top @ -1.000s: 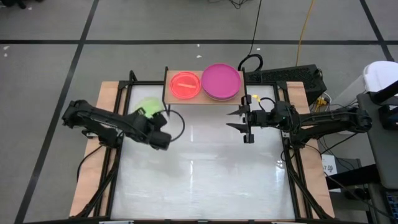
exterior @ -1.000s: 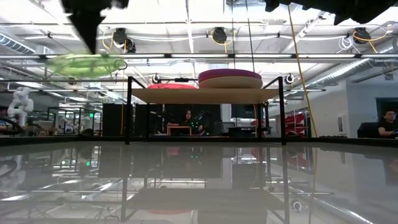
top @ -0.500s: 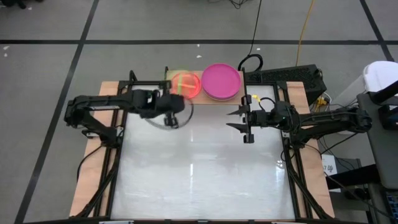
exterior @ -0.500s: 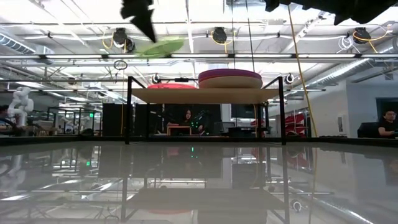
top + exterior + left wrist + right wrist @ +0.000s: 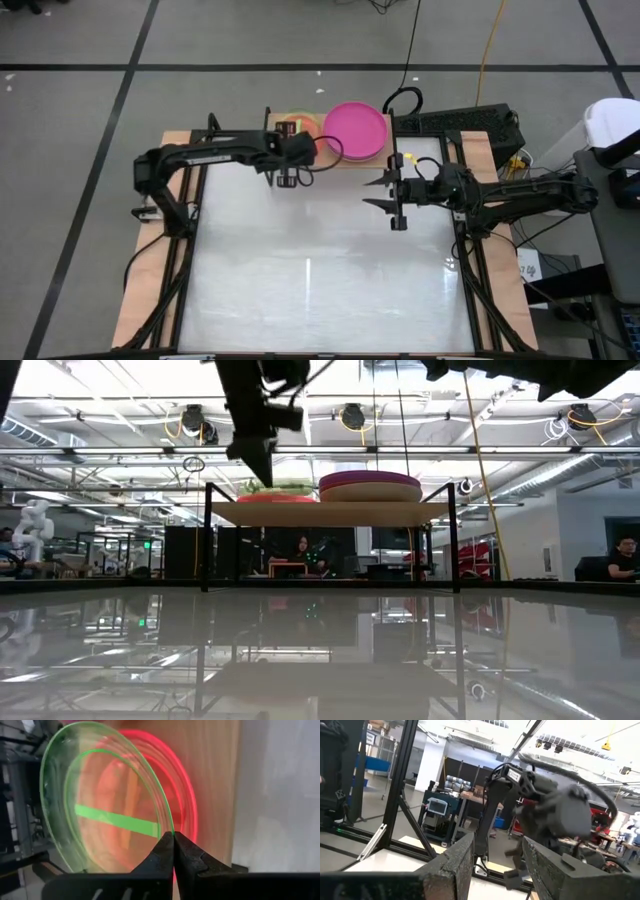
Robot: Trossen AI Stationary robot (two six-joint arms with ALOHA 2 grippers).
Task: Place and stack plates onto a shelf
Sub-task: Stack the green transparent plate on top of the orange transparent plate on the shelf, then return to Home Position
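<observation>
The green plate (image 5: 107, 815) sits directly over the translucent pink plate (image 5: 180, 805) on the shelf (image 5: 330, 160), beside the magenta plate (image 5: 356, 130) stack. You hold it by its rim alone, left gripper (image 5: 173, 836) fingers clenched on the edge, so the plate can settle flat when freed. Your right gripper (image 5: 392, 195) waits over the table (image 5: 320, 280), fingers spread and holding nothing.
</observation>
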